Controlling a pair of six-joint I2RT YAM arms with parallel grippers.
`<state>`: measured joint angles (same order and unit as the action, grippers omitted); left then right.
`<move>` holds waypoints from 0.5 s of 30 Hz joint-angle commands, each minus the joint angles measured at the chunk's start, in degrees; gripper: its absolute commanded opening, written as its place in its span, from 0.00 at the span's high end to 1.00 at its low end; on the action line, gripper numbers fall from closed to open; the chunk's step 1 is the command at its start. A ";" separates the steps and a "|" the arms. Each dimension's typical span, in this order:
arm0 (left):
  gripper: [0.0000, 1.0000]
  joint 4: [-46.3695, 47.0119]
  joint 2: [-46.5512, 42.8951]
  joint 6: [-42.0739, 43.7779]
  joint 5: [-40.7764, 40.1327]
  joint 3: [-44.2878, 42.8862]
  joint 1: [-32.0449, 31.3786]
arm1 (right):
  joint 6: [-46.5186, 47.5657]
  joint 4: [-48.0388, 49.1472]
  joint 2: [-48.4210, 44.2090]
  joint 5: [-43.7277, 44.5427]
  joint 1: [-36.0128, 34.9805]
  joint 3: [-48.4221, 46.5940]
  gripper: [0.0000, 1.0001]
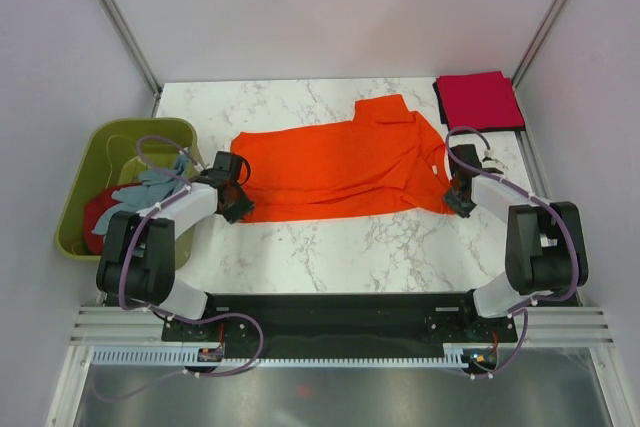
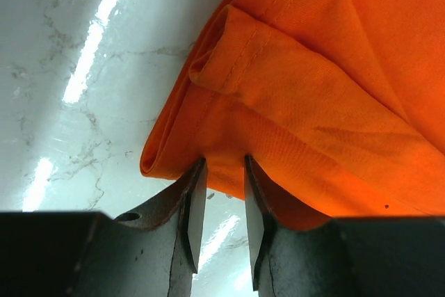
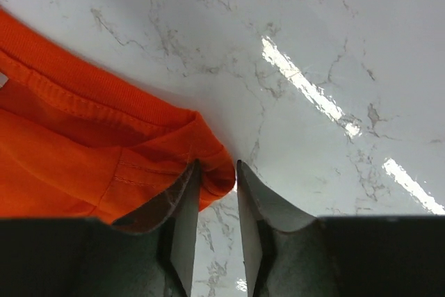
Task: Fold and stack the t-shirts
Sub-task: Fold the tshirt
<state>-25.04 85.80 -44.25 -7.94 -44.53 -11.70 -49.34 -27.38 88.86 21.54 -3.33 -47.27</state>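
Note:
The bright orange t-shirt (image 1: pixel 340 169) lies spread across the middle of the table, folded lengthwise. My left gripper (image 1: pixel 237 203) sits at its near left corner. In the left wrist view the fingers (image 2: pixel 195 199) stand a narrow gap apart with the shirt's folded edge (image 2: pixel 224 175) lying loosely between the tips. My right gripper (image 1: pixel 460 201) sits at the near right corner. Its fingers (image 3: pixel 186 199) are also slightly apart, and the orange collar-side corner (image 3: pixel 212 172) rests between them, unpinched. A crimson shirt (image 1: pixel 478 100) lies folded at the back right.
An olive-green tub (image 1: pixel 97 152) stands at the left edge and holds a pale grey-blue shirt (image 1: pixel 150 187) and a red one (image 1: pixel 98 215). Bare marble (image 1: pixel 340 252) lies in front of the orange shirt. Frame posts rise at the back corners.

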 commanded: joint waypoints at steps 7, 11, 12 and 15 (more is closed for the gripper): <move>0.65 -2.73 2.00 1.45 -6.56 -0.03 0.63 | 1.09 -1.44 -2.01 6.67 2.98 2.44 1.00; 0.65 -3.96 0.86 1.62 -5.33 0.41 0.45 | 2.32 -4.78 -8.77 6.67 5.09 3.58 1.00; 0.65 -4.23 0.34 1.36 -5.24 0.59 0.11 | 2.58 -4.71 -9.92 5.89 5.00 4.72 1.00; 0.64 -4.32 -2.30 0.66 -4.80 3.04 -0.33 | 2.59 -4.35 -13.36 6.67 5.00 7.35 1.00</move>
<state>-25.26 85.52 -44.27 -10.07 -44.40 -11.86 -47.81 -29.93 78.83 24.16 1.15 -42.00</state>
